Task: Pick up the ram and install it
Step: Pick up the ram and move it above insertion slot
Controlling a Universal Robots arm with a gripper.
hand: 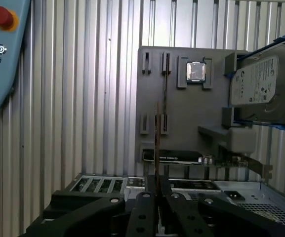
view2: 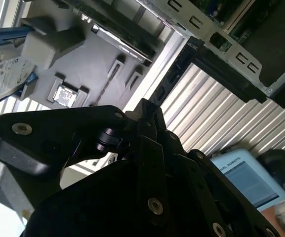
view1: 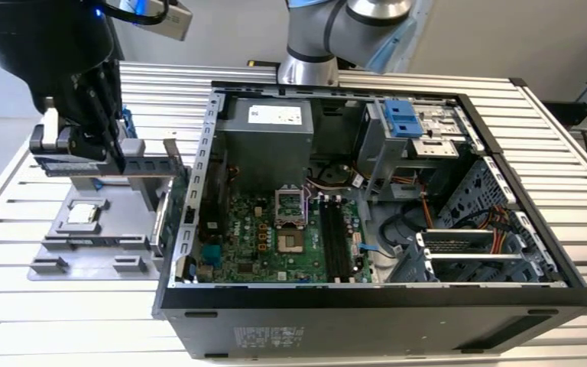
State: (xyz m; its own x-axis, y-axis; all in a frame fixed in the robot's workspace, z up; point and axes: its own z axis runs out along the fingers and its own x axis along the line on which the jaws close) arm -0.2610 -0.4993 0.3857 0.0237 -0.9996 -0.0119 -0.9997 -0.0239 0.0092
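We see the arm reaching straight down at the exterior view's left, over the grey plastic tray (view1: 110,222) on the slatted metal table (view1: 28,306). A silver hard drive (hand: 261,84) and a square silver processor (hand: 195,71) sit on the tray, with the open black computer case (view1: 375,294) just beside it. The black gripper (hand: 156,190) is clenched on the thin dark ram stick (hand: 156,143), which is edge-on between the fingertips over the tray.

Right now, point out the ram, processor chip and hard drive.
ram (hand: 156,136), first wrist view, its thin edge.
processor chip (hand: 196,71), first wrist view, centre of metal lid.
hard drive (hand: 261,89), first wrist view, its labelled face.
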